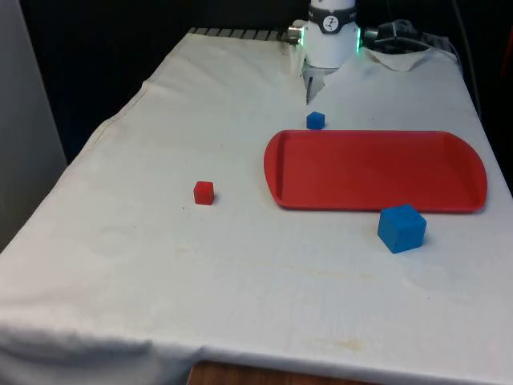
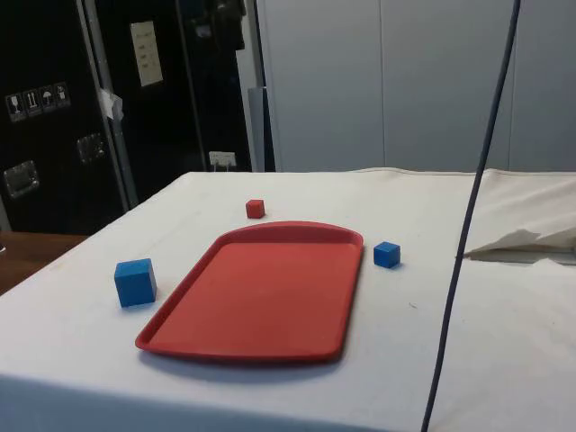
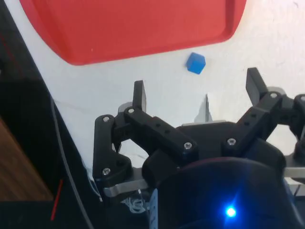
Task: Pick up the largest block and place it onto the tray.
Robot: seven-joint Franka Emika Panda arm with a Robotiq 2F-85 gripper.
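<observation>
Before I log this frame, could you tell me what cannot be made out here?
- Arm above the end effector: cut off by the front view's top edge.
- Large blue block and red block: outside the wrist view's frame.
- Red tray: cropped by the wrist view's edge; beside it lies the small blue block.

I see a red tray (image 1: 377,172), a large blue block (image 1: 401,228), a small blue block (image 1: 316,120) and a small red block (image 1: 203,192), all plain, on my bench's white cloth (image 1: 200,281); the hand (image 3: 200,93) is black.
</observation>
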